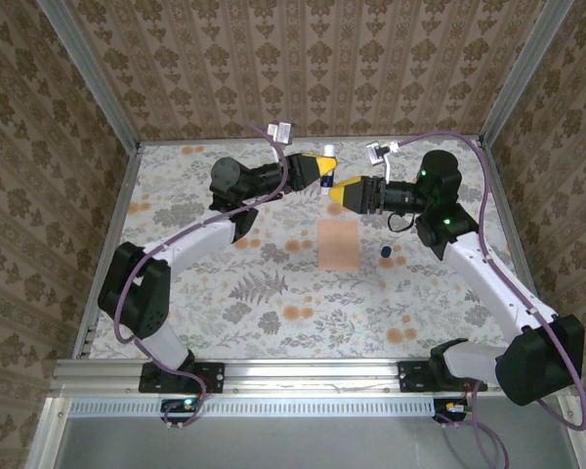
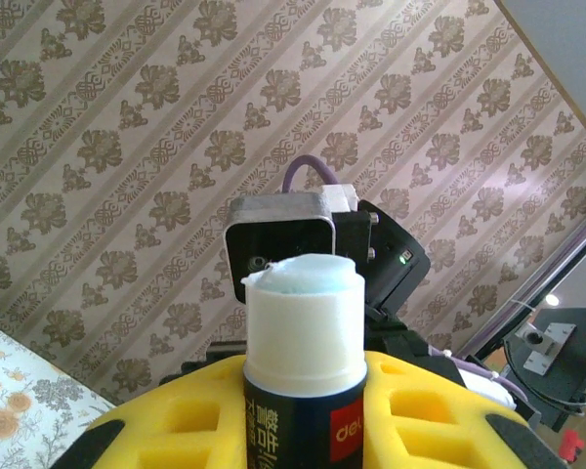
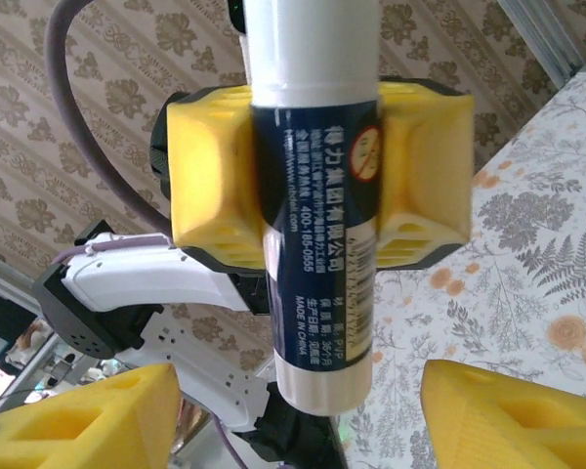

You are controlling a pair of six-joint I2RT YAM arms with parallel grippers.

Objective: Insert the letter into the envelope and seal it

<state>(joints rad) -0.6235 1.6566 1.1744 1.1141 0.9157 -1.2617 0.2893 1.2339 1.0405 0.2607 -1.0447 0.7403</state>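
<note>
The peach envelope (image 1: 338, 244) lies flat on the table, in the middle, with both grippers raised behind it. The letter is hidden. My left gripper (image 1: 322, 168) (image 2: 303, 435) is shut on a dark blue glue stick (image 2: 303, 362) (image 3: 317, 195) with its cap off; the pale glue tip sticks out past the yellow fingers (image 2: 176, 420). My right gripper (image 1: 346, 190) (image 3: 303, 425) faces the left one and is open. Its yellow fingertips (image 3: 78, 420) stand on either side of the stick's white bottom end, with a gap on each side.
A small dark blue cap (image 1: 385, 253) lies on the table just right of the envelope. The floral tablecloth (image 1: 273, 293) is bounded by patterned walls at the back and sides. The arm bases stand at the near edge.
</note>
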